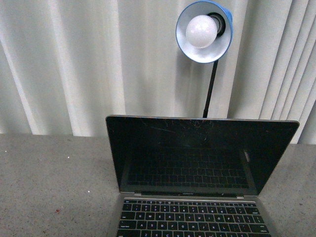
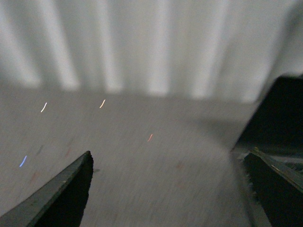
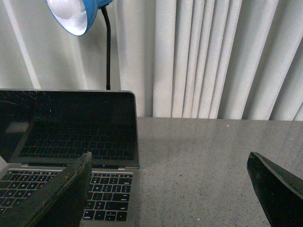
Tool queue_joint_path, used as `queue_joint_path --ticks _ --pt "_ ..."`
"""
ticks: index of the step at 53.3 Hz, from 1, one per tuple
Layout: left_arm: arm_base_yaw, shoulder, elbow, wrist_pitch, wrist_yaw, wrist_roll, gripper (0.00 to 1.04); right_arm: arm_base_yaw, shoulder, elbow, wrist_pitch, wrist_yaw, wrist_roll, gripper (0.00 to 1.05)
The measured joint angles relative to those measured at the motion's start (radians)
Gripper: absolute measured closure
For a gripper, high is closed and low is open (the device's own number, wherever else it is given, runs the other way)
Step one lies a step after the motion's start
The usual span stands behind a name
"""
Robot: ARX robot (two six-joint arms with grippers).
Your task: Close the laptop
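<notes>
Room: a pale pleated curtain [image 1: 74, 64] hangs across the whole back, right down to the far edge of the counter.
Surface: a grey speckled counter [image 1: 49, 187] runs the full width, with a few small specks on it.
Left side: open grey counter spreads from the left up to the laptop's side.
Left fingers [image 2: 66, 194]: spread wide, holding nothing, with only counter showing between them. The wrist view is blurred. The laptop's dark screen edge shows just beyond one finger.
Laptop [image 1: 197, 158]: right of the middle on the counter and close to me, lid open. The black screen stands tilted slightly forward, scratched near its top edge, with the keys mirrored in it. The silver-grey deck with black keys runs out of the front view at the near edge.
Lamp [image 1: 203, 30]: a blue shade with a white bulb faces this way on a thin black stem, which rises behind the screen's top edge, in front of the curtain.
Right fingers [image 3: 61, 194]: spread wide and gripping nothing. One shows in front of the keyboard's corner, and whether it touches I cannot tell.
Right side: open counter stretches from the laptop's right edge back to the curtain.
</notes>
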Motion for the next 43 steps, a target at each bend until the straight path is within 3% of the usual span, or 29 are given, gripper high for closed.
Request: queue_joint_path --ticks 3,7,20,32,36,43 --pt "-0.041 0.131 0.043 -0.102 -0.195 -0.067 0.07 0.059 0.050 0.011 -0.018 0.226 -0.021 0.07" --pt "-0.035 0.210 0.044 -0.041 -0.220 -0.102 0.07 0.051 0.111 0.011 0.043 0.259 -0.040 0.07" --pt "-0.043 0.514 0.045 0.390 -0.180 -0.093 0.07 -0.129 0.557 0.056 0.513 0.085 -0.072 0.07" --pt "0.012 0.945 0.150 0.856 -0.043 0.025 0.07 -0.170 1.060 0.232 0.873 -0.003 -0.178 0.07" --pt "0.031 1.085 0.243 0.956 0.014 0.084 0.07 -0.170 1.208 0.333 0.913 -0.070 -0.248 0.07" --pt "0.040 1.247 0.388 0.989 0.097 0.168 0.07 -0.177 1.366 0.502 0.846 -0.161 -0.351 0.07"
